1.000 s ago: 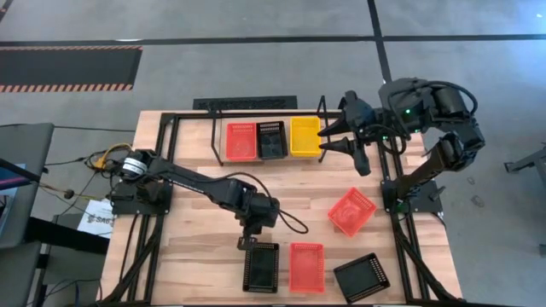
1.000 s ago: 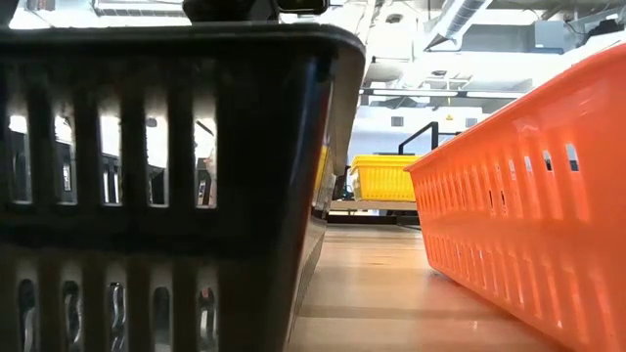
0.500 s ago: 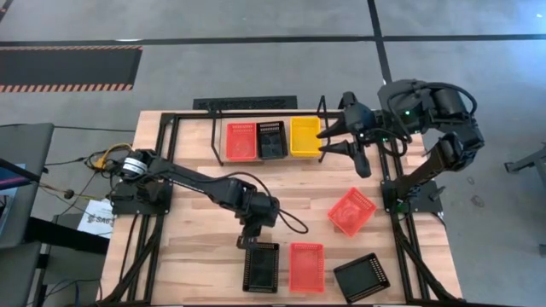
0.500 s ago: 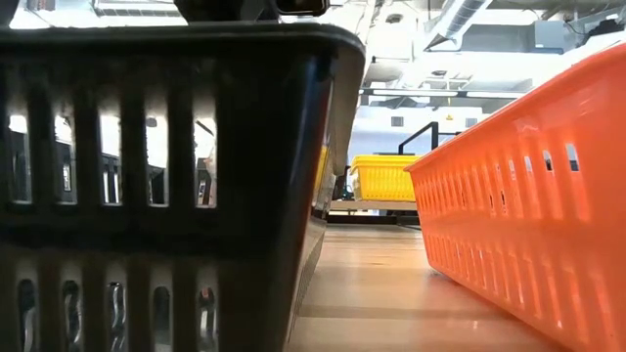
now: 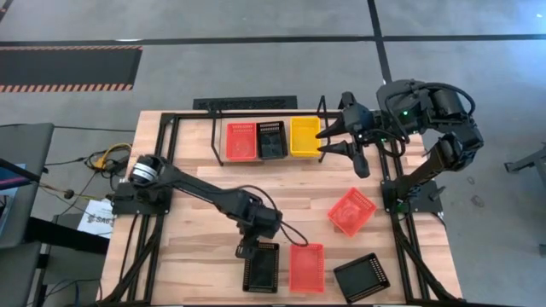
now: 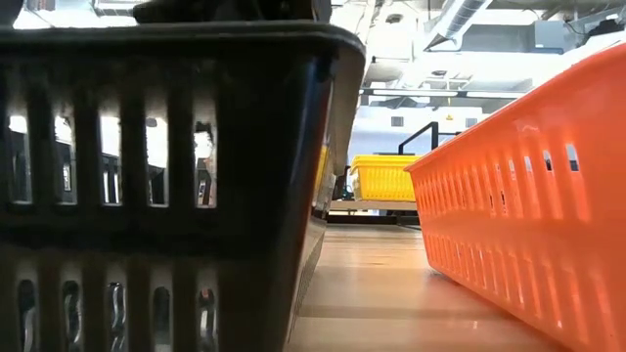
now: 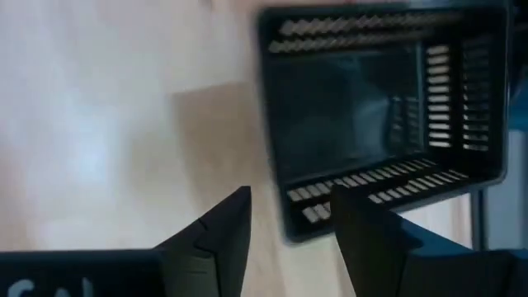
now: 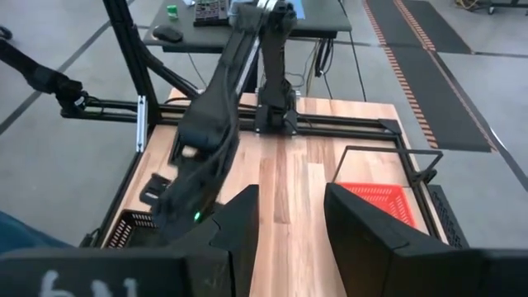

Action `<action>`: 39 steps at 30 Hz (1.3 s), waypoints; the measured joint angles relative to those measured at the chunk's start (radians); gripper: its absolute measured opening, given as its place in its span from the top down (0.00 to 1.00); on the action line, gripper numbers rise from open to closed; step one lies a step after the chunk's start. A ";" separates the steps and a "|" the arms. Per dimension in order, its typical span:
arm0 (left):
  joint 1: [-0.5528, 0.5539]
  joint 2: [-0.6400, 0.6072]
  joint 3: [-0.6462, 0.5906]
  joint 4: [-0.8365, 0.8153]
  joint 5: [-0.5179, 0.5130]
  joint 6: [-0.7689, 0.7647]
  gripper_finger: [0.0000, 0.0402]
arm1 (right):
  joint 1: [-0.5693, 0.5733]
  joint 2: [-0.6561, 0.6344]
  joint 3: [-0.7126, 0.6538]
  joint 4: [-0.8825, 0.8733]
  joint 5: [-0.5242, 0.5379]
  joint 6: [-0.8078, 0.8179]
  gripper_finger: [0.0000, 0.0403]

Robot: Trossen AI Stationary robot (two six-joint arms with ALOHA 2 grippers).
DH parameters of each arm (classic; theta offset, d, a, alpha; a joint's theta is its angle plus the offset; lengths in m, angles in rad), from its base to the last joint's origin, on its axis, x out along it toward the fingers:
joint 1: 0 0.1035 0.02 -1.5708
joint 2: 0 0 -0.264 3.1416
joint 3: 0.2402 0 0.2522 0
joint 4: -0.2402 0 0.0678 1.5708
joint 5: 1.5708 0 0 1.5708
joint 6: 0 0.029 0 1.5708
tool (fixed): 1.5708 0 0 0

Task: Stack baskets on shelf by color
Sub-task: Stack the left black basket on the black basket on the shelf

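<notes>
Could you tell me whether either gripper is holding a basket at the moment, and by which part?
Neither. The left gripper is open above the near black basket; the right gripper is open beside the shelf.

left hand [image 7: 289, 227]: fingers apart | black basket [image 7: 379, 124]: on wooden tabletop [image 7: 107, 107], near corner just beyond fingertips

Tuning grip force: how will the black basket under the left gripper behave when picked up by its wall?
The black basket probably lifts easily: shallow, thin slotted plastic. Held by one wall, it would likely hang tilted. The slotted wall may flex, so moderate force seems enough. The left gripper hangs over its rim with jaws open.
</notes>
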 joint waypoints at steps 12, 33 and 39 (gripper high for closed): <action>0.010 0.068 0.007 0.043 0.119 0.011 0.62 | 0.003 0.005 0.000 0.003 0.000 0.002 0.61; -0.016 0.068 0.007 0.075 0.155 -0.216 0.62 | 0.003 0.005 0.000 0.002 0.000 -0.008 0.61; -0.031 0.068 0.008 0.113 0.152 -0.248 0.62 | 0.002 0.005 0.000 0.002 0.000 -0.023 0.61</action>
